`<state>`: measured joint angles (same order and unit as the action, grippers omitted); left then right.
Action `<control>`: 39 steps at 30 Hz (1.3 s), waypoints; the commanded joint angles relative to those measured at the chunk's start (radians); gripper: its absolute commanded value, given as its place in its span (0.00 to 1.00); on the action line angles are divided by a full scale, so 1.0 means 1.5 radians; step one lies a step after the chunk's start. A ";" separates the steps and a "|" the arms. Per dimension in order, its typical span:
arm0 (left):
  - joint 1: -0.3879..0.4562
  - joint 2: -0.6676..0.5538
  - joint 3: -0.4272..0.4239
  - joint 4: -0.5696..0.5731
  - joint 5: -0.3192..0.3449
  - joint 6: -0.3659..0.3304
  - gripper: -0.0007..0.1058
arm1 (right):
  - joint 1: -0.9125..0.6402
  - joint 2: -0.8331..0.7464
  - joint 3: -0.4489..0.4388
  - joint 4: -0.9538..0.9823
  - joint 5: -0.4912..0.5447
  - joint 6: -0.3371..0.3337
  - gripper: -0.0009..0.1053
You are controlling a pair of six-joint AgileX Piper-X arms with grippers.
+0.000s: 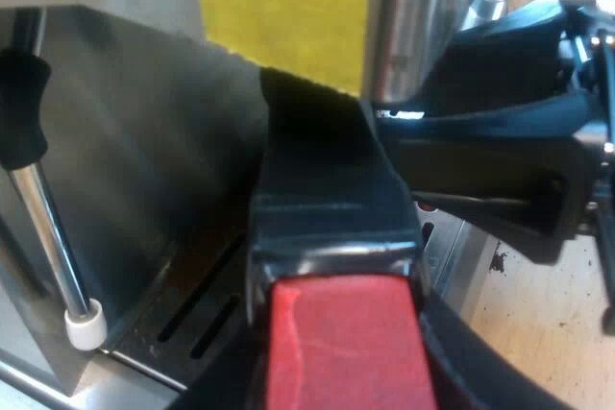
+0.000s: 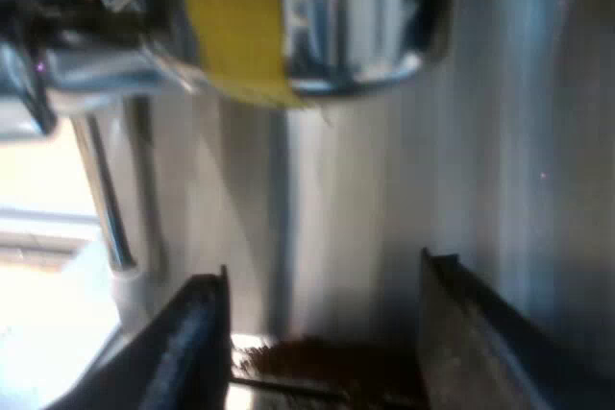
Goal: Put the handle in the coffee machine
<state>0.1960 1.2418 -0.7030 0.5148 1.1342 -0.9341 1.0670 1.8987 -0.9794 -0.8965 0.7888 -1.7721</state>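
a: where's the dark glossy handle with the red end point(image 1: 327, 199)?
b: in the left end effector point(image 1: 338, 357) — its black fingers point(image 1: 447, 364) are clamped on either side of the red end. the dark part reaches toward the brushed-steel espresso machine point(image 1: 144, 141), with its far end up by the yellow patch point(image 1: 288, 7) under the shiny round metal head point(image 2: 356, 45). i can't tell whether it's locked in
a: and the right end effector point(image 2: 325, 271)?
b: its fingers are spread apart with nothing between them. they point at the machine's steel front, just over a scatter of brown coffee grounds point(image 2: 317, 357) on the slotted drip tray point(image 1: 183, 324) — the thin chrome steam wand with a white tip point(image 2: 115, 228) hangs near it
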 commanded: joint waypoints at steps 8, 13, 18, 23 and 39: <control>-0.004 -0.019 -0.006 -0.012 0.107 0.012 0.01 | -0.020 0.081 -0.102 -0.048 0.066 -0.031 0.42; -0.004 -0.019 -0.006 -0.012 0.107 0.012 0.01 | -0.023 0.088 -0.125 -0.049 0.102 -0.033 0.39; -0.004 -0.019 -0.006 -0.012 0.107 0.012 0.01 | -0.032 0.088 -0.129 -0.072 0.100 -0.034 0.36; -0.004 -0.019 -0.006 -0.012 0.107 0.012 0.01 | -0.034 0.088 -0.129 -0.108 0.096 -0.047 0.36; -0.004 -0.019 -0.006 -0.012 0.107 0.012 0.01 | -0.034 0.088 -0.156 -0.203 0.084 -0.124 0.36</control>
<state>0.1960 1.2418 -0.7030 0.5148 1.1347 -0.9341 1.0197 2.0556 -1.1767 -1.1044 0.9355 -1.9523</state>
